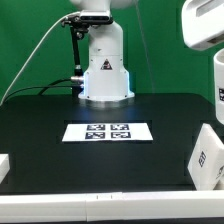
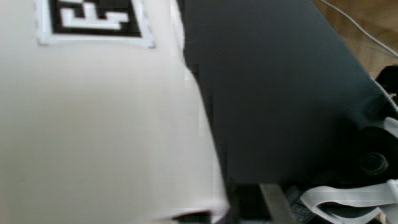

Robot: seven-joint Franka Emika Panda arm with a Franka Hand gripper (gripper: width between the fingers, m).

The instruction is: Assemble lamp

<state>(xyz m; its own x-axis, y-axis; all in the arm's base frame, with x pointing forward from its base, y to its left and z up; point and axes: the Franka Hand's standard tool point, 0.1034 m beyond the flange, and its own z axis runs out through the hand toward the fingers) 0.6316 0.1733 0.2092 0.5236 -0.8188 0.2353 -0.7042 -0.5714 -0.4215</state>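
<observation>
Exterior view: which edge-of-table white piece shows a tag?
The white piece at the exterior view's right, tag on its face; the left-edge piece shows none.

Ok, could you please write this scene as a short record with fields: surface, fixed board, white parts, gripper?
surface: black table
marker board: flat at the table's middle, four tags
robot pedestal: white, behind the marker board
tagged white part: at the exterior view's right edge, near the front
close white part: fills much of the wrist view, tag on it; which lamp piece, cannot tell
gripper: shut; fingertips not clearly seen, but most likely holding the close white part
</observation>
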